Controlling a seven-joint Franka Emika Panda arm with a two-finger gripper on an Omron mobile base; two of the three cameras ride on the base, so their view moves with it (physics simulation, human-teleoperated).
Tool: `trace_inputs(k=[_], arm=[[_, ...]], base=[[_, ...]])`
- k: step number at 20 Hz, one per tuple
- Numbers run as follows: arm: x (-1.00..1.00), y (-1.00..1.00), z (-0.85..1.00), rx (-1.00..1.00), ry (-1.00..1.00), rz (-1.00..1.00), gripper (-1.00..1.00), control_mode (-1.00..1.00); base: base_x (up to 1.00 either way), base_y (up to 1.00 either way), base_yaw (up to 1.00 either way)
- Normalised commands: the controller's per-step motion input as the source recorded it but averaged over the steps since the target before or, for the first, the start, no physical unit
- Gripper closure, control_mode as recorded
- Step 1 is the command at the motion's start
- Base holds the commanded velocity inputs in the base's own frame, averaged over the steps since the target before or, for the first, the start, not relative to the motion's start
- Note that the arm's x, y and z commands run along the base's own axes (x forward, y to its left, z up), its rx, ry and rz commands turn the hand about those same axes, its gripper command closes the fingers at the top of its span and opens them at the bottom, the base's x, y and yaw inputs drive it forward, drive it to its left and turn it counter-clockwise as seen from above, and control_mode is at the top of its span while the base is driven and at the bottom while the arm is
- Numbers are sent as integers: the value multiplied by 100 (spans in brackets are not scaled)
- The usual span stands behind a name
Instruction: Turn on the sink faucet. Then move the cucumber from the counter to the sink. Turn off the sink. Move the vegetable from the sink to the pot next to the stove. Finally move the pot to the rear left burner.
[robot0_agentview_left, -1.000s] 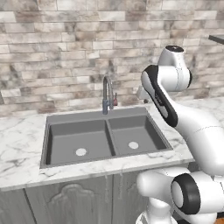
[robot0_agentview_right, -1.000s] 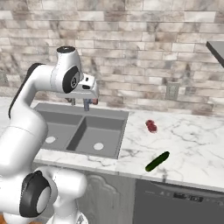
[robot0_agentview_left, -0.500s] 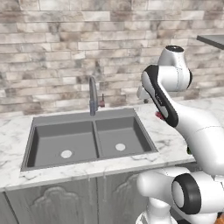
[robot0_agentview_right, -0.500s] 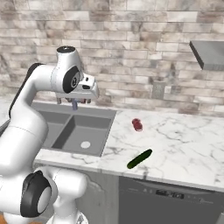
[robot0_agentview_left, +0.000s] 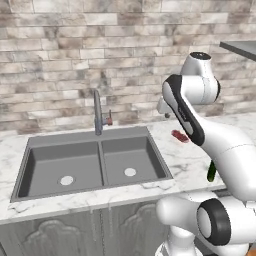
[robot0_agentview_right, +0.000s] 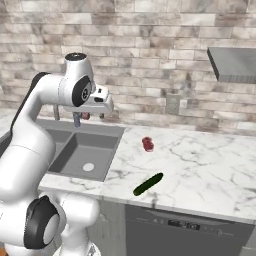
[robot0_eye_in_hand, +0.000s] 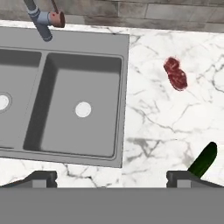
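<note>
**One cucumber lying on the counter, jaws spread and empty**

One cucumber (robot0_agentview_right: 148, 184) is lying on the white marble counter (robot0_agentview_right: 210, 170), near its front edge and well to the right of the sink (robot0_agentview_right: 85, 150), tilted on a diagonal. From the left base view I am seeing only a dark green end of it (robot0_agentview_left: 211, 171) poking out from behind the arm, so the right base view is giving me its full length. In the hand view only one end of the cucumber (robot0_eye_in_hand: 204, 160) is showing, at the lower right, just above one finger tip.

Beyond it, a small red lump (robot0_agentview_right: 147, 144) is sitting on the counter between the cucumber and the brick wall; the hand view is showing it (robot0_eye_in_hand: 176, 73) clearly as a lumpy dark red piece.

I am holding the gripper (robot0_agentview_right: 89, 118) above the counter by the sink's right front corner, jaws spread wide with nothing between them.

From the left base view I am getting both basins (robot0_agentview_left: 90, 164) and the sink faucet (robot0_agentview_left: 97, 112) at the back rim; I cannot tell whether water is running.
</note>
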Motion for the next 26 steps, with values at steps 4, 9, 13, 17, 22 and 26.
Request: trace_inputs(k=[4, 9, 13, 17, 22, 26], arm=[[0, 0, 0, 0, 0, 0, -100, 100], [0, 0, 0, 0, 0, 0, -100, 100], [7, 0, -1, 0, 1, 0, -100, -100], [2, 5, -21, -2, 2, 0, -100, -100], [1, 34, -62, -2, -3, 10, -100, -100], [28, 54, -57, 0, -5, 24, -100, -100]], base=[[52, -4, 0], [67, 0, 0], [58, 0, 0], [0, 0, 0], [0, 0, 0], [0, 0, 0]])
